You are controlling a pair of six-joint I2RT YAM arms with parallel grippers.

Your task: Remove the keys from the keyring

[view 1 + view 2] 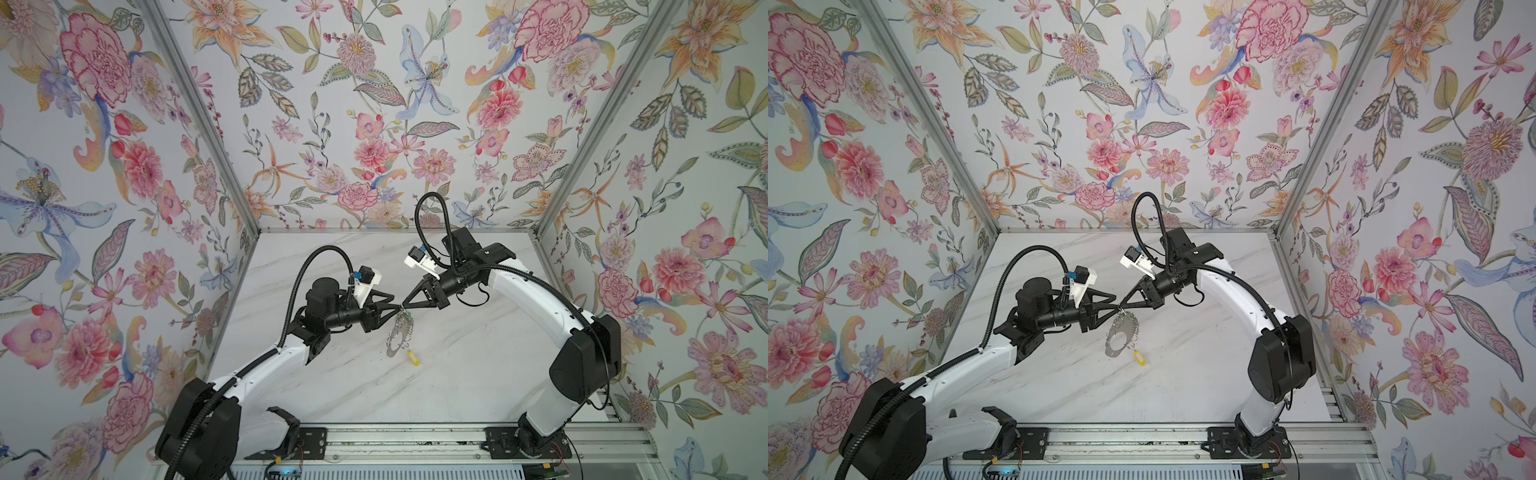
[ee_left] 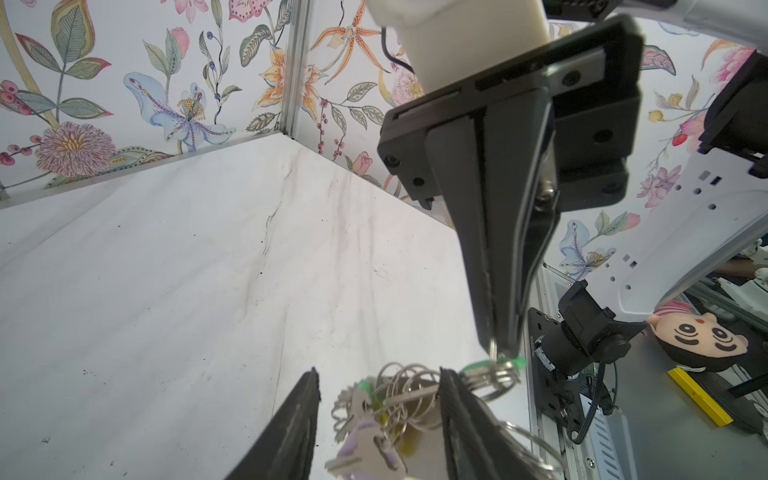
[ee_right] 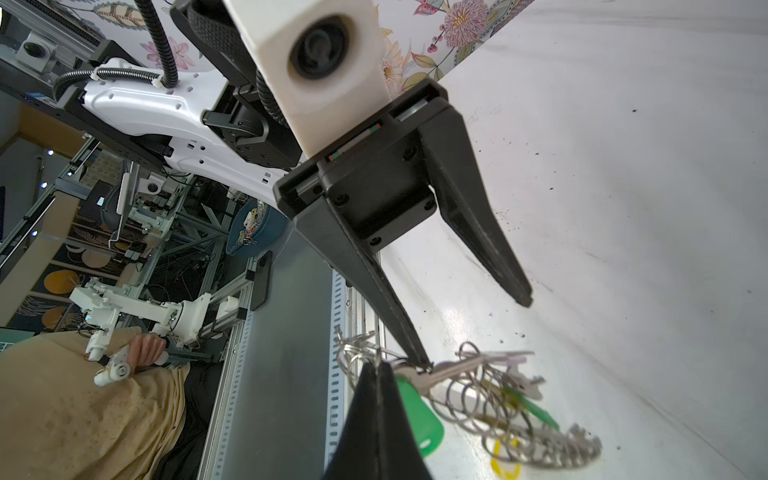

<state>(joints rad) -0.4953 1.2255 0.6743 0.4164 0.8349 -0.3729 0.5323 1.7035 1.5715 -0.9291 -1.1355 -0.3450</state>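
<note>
The keyring [image 1: 398,337], a flat grey crescent fringed with thin wire rings [image 3: 469,399], hangs over the middle of the tabletop [image 1: 465,374], its keys [image 3: 419,411] dangling green and yellow plastic tags. My right gripper [image 2: 497,348] is pinched tight on the keyring's topmost ring. My left gripper [image 3: 473,331] stands parted beside it. White marbled surface spreads wide toward the floral walls [image 1: 374,124].

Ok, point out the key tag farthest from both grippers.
The yellow tag, dangling at the keyring's far end; the green tags sit up by the left gripper and right gripper.
</note>
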